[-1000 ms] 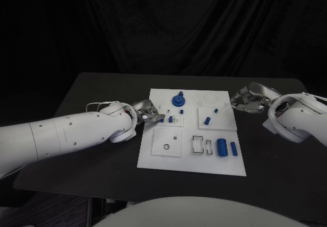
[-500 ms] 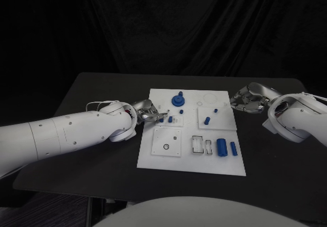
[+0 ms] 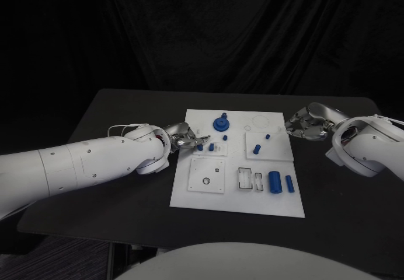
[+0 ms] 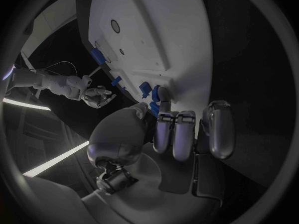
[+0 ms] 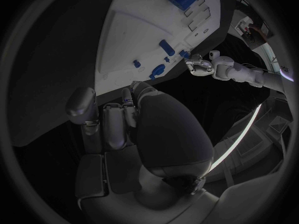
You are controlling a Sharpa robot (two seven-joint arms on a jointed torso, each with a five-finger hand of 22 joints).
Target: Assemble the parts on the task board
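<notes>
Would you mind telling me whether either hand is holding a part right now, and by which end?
The left hand has its fingers just above the small blue parts at the task board's edge; whether it holds one, and by which end, cannot be told. The right hand holds nothing, its fingers curled.

My head camera looks steeply down on the counter point(image 3: 126, 192) from well above. Each wrist camera sits close behind its own fingers point(image 4: 181, 134), facing past them. All three share the task board point(image 3: 240, 198).

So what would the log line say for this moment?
left hand: fingers above blue peg on task board, whether holding and which end cannot be told | right hand: curled, holding nothing, beside board
</notes>
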